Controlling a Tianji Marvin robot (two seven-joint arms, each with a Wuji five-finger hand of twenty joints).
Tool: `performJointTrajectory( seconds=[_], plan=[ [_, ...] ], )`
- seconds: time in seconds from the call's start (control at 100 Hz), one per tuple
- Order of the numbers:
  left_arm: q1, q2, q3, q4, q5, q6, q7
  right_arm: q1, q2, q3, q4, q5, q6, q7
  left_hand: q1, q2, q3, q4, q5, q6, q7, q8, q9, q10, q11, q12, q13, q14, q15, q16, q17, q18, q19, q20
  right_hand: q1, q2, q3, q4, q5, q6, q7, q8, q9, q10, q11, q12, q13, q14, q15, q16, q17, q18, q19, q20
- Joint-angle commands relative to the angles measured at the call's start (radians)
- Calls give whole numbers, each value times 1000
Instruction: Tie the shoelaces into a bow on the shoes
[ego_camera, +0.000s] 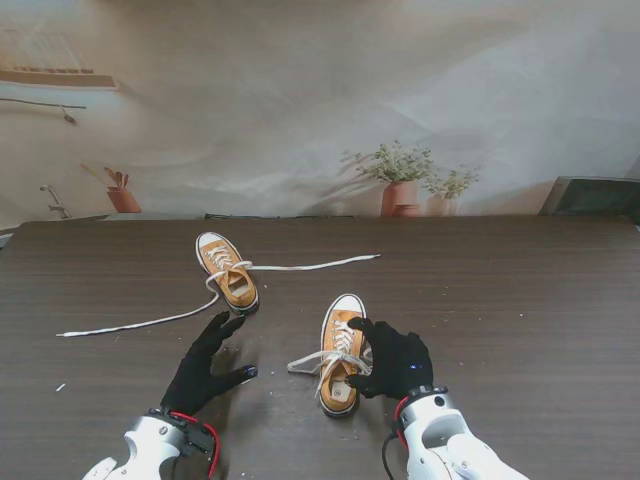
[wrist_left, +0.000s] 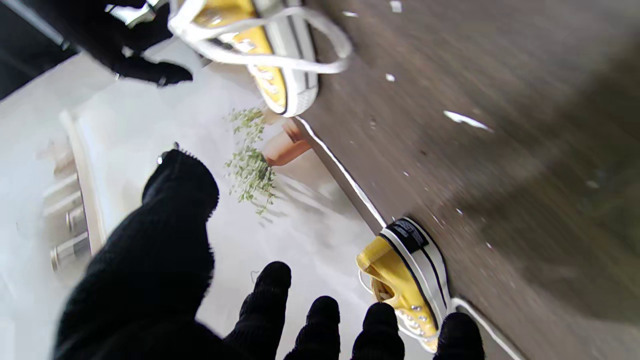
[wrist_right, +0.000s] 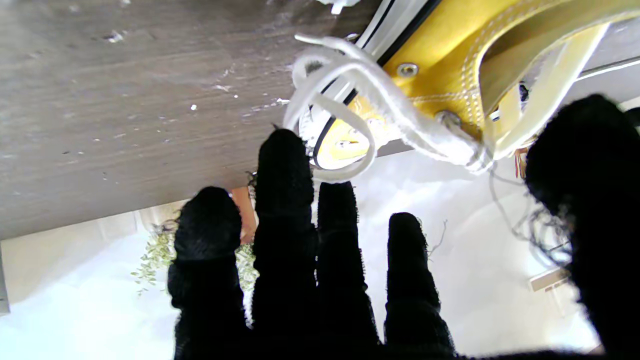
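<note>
Whether the gloved right hand (ego_camera: 398, 362) gripped the nearer yellow shoe (ego_camera: 340, 352) beside it could not be told. A dark wood-grain tabletop (ego_camera: 520, 300) was backed by a pale wall with potted plants (ego_camera: 400, 180). The left hand (ego_camera: 208, 365) was spread, empty, near the farther shoe (ego_camera: 227, 272), whose white lace (ego_camera: 150, 322) was trailed loose.

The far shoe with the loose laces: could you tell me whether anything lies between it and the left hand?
Nothing visible does. The left hand is open, fingers spread toward the far shoe, with only bare table between them. The near shoe sits off to the right, beside the right hand.
</note>
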Motion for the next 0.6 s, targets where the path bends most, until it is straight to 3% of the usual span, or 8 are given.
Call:
performJointTrajectory(
  seconds=[0.0,0.13,0.34,0.59],
  plan=[
    [12,7,-4,4,-12,-7,-10,30,2,-15,21,-15,-4,16,13,20,-28,15,21,-15,0,15,12,-11,16,5,16,-12,-1,-12,-5,-52,7,22,-14,14,-42,1,2,-27,11,-25,-20,2,-5,-1,0,9,-7,15,2,5,3,13],
    [20,9,-7,17,103,-13,50,83,9,-65,74,-71,6,-1,10,18,-26,16,38,-11,8,19,29,-4,32,7,29,-1,2,-8,4,-33,12,29,-31,28,-49,2,15,-37,20,-22,0,0,-1,0,23,7,-3,14,25,9,10,10],
    [30,21,-20,4,235,-11,88,149,20,-141,122,-149,58,1,-1,22,-19,19,48,-14,12,21,36,-1,45,6,53,9,9,1,12,-27,13,34,-36,28,-45,2,23,-45,21,-22,0,-3,-4,-1,30,3,-3,10,37,8,14,4],
    [38,25,-12,-1,274,-15,105,242,24,-223,194,-206,125,-12,-6,19,-3,21,63,-11,19,24,53,8,62,7,70,17,12,8,27,-15,16,40,-17,24,-38,6,25,-70,27,-19,17,-3,3,0,60,6,-3,3,67,12,21,-8]
  ],
)
